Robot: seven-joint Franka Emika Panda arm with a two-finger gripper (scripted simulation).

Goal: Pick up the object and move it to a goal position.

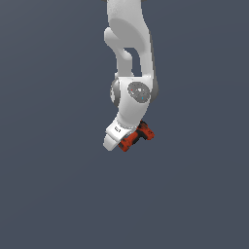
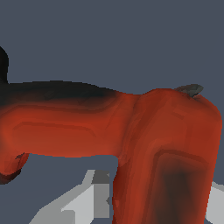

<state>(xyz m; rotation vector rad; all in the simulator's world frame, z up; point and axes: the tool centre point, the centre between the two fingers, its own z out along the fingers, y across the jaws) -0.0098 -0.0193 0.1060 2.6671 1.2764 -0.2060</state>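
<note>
The object is a small red-orange drill-shaped item with black parts (image 1: 137, 135). In the exterior view it sits at the lower end of the white arm, partly hidden behind the hand. My gripper (image 1: 125, 139) is right at it. In the wrist view the drill (image 2: 131, 127) fills the picture, its handle running down between my two grey-white fingers (image 2: 94, 199). Both fingers press against the handle's sides, so the gripper (image 2: 159, 205) is shut on the drill. I cannot tell whether the drill rests on the ground or hangs above it.
A plain dark grey-blue ground (image 1: 48, 194) lies all around, with no other objects, marks or edges in view.
</note>
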